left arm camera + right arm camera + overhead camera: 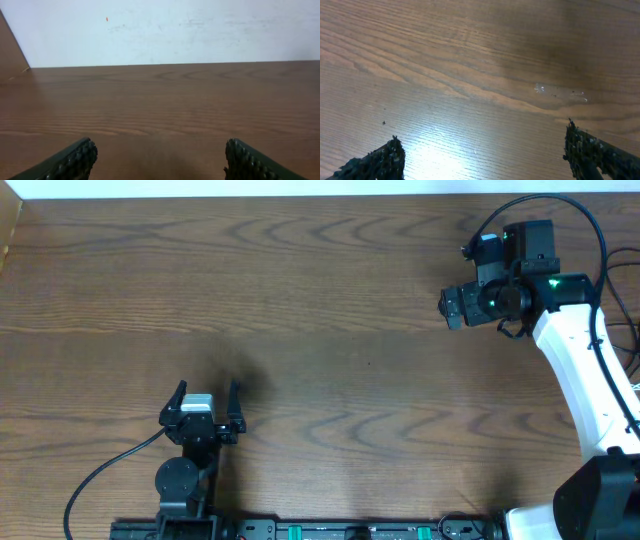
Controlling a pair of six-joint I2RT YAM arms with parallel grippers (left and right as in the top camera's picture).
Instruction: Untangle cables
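Loose cables are nowhere seen; black left gripper (206, 390) at seven o'clock and right gripper (447, 308) at two are held apart, empty; loose cables must be located first.

Loose black cable and white cable not visible in overhead or either wrist view, so look, pose, position cannot be told.

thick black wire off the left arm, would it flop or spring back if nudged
Probably springy, not limp: the black wire holds one smooth, wide curve over the table. It would likely slide easily, since the wood shows a glossy sheen. Fixed to the left arm, it should pivot, not travel.
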